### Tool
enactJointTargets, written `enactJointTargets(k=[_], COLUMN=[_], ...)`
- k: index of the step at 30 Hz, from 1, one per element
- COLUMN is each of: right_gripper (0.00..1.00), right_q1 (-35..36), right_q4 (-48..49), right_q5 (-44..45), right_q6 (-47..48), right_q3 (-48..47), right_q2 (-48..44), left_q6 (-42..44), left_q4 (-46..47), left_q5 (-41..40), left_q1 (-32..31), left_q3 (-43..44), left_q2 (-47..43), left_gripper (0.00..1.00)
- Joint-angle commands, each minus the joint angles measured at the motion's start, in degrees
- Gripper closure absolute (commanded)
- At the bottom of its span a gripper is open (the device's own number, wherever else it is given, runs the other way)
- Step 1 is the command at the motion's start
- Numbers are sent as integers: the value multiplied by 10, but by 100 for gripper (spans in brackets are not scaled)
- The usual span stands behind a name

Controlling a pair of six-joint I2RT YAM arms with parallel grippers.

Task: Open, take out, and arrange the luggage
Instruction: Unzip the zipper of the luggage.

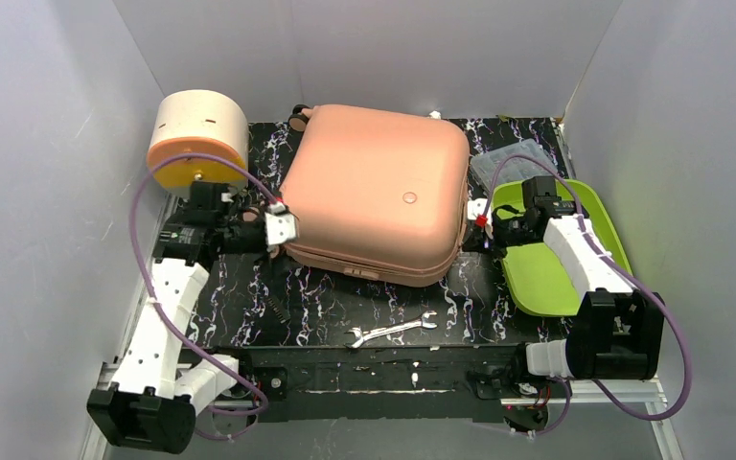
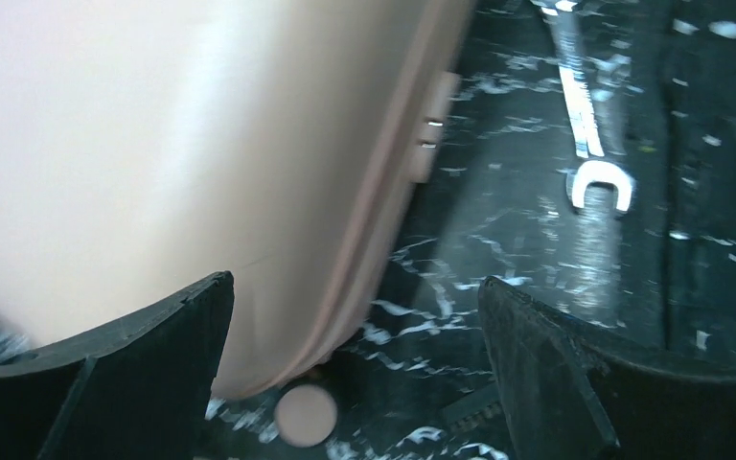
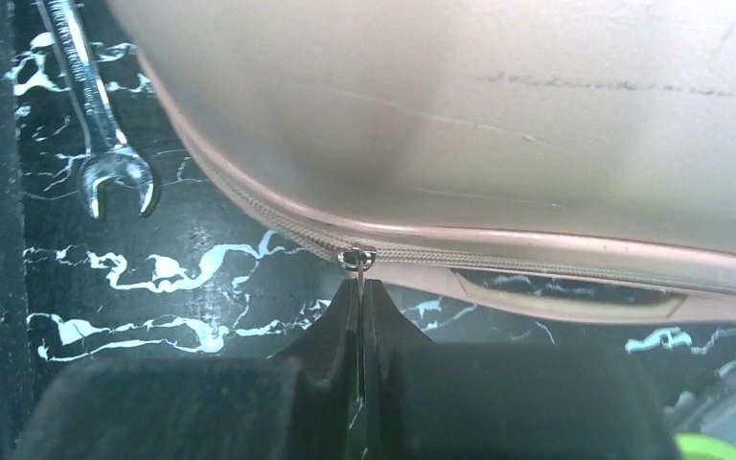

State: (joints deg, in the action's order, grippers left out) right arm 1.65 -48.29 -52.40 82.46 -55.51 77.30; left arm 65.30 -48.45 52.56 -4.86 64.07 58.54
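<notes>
The salmon-pink luggage [image 1: 374, 192] lies flat and zipped in the middle of the black marbled mat. My left gripper [image 1: 283, 228] is at its left near corner, jaws open wide; in the left wrist view the shell's rounded corner [image 2: 201, 144] and a small wheel [image 2: 307, 414] lie between the spread fingers [image 2: 153, 369]. My right gripper [image 1: 479, 216] is at the right side of the luggage [image 3: 489, 115]. It [image 3: 359, 287] is shut on the thin metal zipper pull [image 3: 357, 273], which hangs from the slider on the zipper seam.
A cream-and-orange drum-shaped box [image 1: 196, 139] stands at the back left. A lime-green tray [image 1: 546, 268] lies under the right arm, with a clear grey plastic box behind it. A silver wrench [image 1: 391, 331] lies near the mat's front edge. White walls enclose the space.
</notes>
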Motion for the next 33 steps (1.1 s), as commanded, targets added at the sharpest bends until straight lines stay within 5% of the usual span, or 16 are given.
enactJointTargets(k=[1,13,27,30,33], right_gripper=[99,99,99,99,99], right_q1=[-11,-11,-11,-11,-11], right_q4=[153,196,211,210,210], right_q5=[61,30,13,14,24], right_q6=[-133,-183,-200,-198,-197], right_q3=[-19,-8,6,9,7], right_q2=[-24,-3,-15,-18,-18], left_q6=[68,-53,-69,-79,-79], left_q4=[-50,170,237,242,224], left_q5=[-25,-159,-258,-278,-275], left_q1=[-92,-239,-282,-283,-284], left_q3=[-60,-95,-108,-95,-76], left_q2=[27,92,174,198,227], left_gripper=[2,2,9,15,48])
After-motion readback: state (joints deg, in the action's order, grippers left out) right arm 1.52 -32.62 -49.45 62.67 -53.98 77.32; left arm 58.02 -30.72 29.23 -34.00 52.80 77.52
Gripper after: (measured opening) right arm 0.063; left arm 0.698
